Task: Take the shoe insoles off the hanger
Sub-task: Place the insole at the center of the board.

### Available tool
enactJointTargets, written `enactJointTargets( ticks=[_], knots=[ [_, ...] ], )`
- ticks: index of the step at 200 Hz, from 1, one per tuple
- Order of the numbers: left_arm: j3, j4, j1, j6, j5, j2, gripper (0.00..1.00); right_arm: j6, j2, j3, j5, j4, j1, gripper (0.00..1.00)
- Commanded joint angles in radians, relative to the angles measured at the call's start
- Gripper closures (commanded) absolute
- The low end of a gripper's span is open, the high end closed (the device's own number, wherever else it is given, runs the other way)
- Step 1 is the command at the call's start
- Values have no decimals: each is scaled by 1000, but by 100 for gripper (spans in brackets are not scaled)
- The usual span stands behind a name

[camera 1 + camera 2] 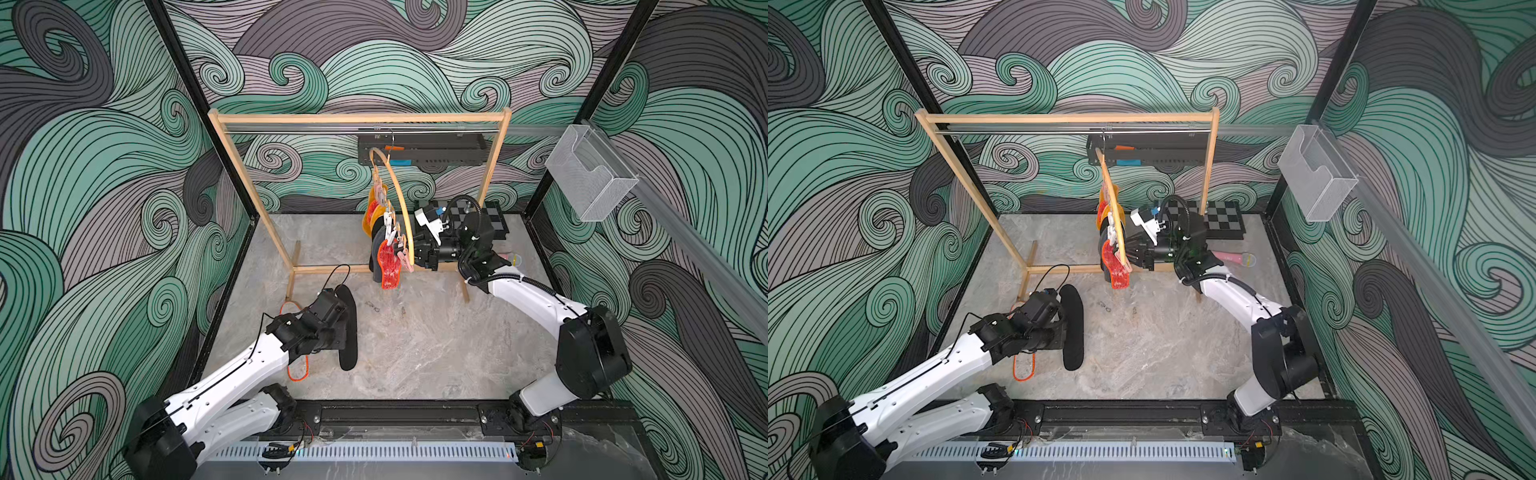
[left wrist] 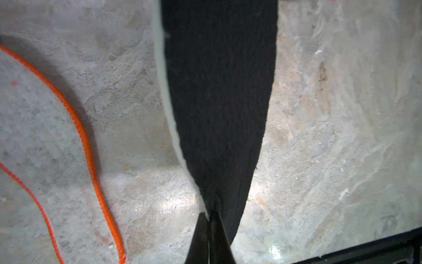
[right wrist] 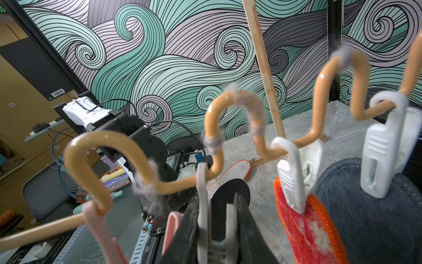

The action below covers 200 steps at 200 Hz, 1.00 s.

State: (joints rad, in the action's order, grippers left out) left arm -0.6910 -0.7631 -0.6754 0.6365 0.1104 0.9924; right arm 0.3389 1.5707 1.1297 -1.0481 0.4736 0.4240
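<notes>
Insoles, left to right: the pale orange-edged insole [image 3: 235, 169] flat on the table [image 1: 436, 340] under the left arm, the black insole [image 1: 350, 349] beside it, then the red insole [image 1: 389, 268] and others pegged to the hanger [image 3: 107, 137] on the wooden rack [image 1: 357, 118]. The left gripper [image 2: 209, 217] is clamped on the black insole; the right gripper [image 3: 217, 212] pinches a pale peg [image 3: 202, 182] on the hanger. Grey marbled table, wave-patterned walls [image 1: 374, 62].

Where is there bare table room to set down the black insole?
The widest bare patch of the grey marbled tabletop lies between the black foot-shaped insole in the left end effector and the white right arm, in front of the wooden rack's base bar. Crowded: beneath the arched wooden hanger and around the orange-edged pale insole.
</notes>
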Motion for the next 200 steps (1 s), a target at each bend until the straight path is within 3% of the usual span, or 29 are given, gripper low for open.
enactJointTargets(
  ticks=[1,127,200],
  knots=[
    [-31,-47,8,28,57,39,100,-25,-6,-21,-21,-30,1,87],
    [-109,-163,53,32,114,282,100,-39,-17,-33,-27,-32,0,86],
    [-163,-265,15,77,113,423,100,-47,-43,-52,-22,-44,-4,85]
  ],
)
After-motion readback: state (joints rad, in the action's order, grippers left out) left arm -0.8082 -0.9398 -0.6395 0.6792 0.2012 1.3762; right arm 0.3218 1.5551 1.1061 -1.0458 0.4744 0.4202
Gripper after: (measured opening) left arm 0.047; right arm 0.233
